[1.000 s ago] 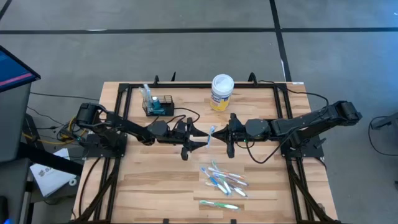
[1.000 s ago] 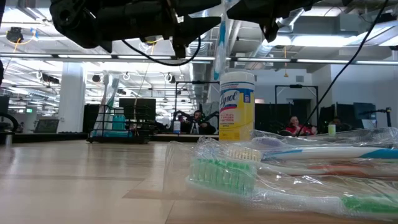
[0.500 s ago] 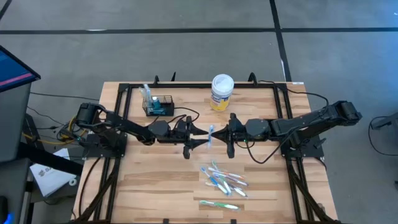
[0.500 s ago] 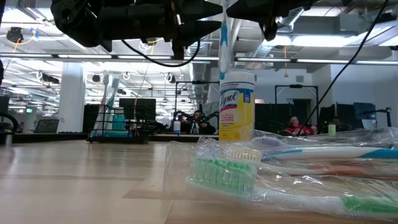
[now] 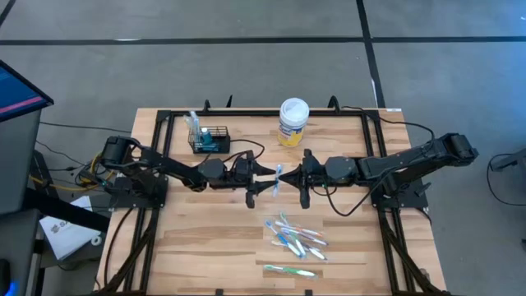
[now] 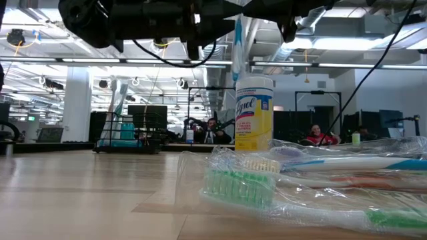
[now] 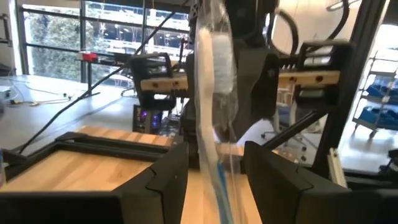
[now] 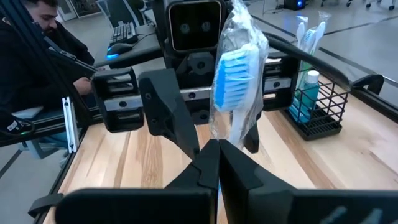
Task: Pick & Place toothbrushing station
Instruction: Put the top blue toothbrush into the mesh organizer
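Observation:
A toothbrush in a clear wrapper (image 5: 278,178) stands upright in the air over the table's middle, blue bristle head (image 8: 231,68) up. My right gripper (image 5: 285,178) is shut on it. My left gripper (image 5: 266,178) is open and faces the right one. Its two fingers (image 7: 166,177) stand on either side of the wrapped brush (image 7: 214,93) with gaps showing. The black wire basket (image 5: 210,139) stands on the table at the far left with brushes and a green tube upright in it. It also shows in the right wrist view (image 8: 315,107). My right gripper pinches the wrapped toothbrush between its two shut fingers (image 8: 202,163), at the wrapper's part below the head (image 8: 219,134). The fingers come level from the table's right side and lie across the brush. The brush stands upright, clear of the table, its lower end (image 6: 237,70) below the arms.
A yellow-labelled round tub with a white lid (image 5: 292,121) stands at the far middle. Several wrapped toothbrushes (image 5: 296,237) lie near the front, one apart (image 5: 289,270). A black frame (image 5: 164,115) runs along the table's sides. People sit in the room beyond (image 6: 320,135).
My left gripper has stayed by the toothbrush, and its open fingers have closed a little on either side of it. The toothbrush in my right gripper has turned from tilted to nearly upright.

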Robot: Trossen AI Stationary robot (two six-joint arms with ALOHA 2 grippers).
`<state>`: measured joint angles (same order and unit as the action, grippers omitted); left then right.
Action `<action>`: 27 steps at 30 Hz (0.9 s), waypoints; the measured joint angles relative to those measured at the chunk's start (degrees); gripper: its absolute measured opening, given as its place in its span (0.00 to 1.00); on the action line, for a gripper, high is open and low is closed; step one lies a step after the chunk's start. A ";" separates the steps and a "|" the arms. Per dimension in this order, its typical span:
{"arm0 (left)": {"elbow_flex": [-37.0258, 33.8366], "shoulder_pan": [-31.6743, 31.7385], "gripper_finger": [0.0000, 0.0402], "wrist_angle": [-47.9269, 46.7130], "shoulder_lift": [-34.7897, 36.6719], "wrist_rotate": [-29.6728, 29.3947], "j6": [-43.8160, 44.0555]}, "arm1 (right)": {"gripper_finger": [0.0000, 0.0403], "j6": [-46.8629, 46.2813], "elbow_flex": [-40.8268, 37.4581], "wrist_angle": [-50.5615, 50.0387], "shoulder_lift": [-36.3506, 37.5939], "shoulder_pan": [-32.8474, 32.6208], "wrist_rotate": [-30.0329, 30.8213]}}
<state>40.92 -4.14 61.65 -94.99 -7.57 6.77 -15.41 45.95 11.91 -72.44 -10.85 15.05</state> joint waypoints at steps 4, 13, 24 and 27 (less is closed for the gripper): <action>0.42 0.00 0.35 -0.17 -0.05 0.10 -0.50 | 0.00 0.38 0.00 0.29 0.00 0.00 -0.01; 0.38 0.00 0.10 -3.86 -0.12 1.99 -0.42 | 0.00 0.40 0.00 0.12 0.00 0.00 -0.02; 0.38 0.09 0.02 -4.19 -0.12 3.72 -0.48 | 0.00 1.74 -0.02 -0.16 0.00 0.00 -0.07; 0.33 0.09 0.01 -5.00 0.21 3.77 -0.48 | 0.00 2.35 -0.02 -1.75 0.00 0.00 -0.04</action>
<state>41.26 -4.05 56.65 -94.79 -3.79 6.28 -13.05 45.93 10.16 -72.44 -10.85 15.00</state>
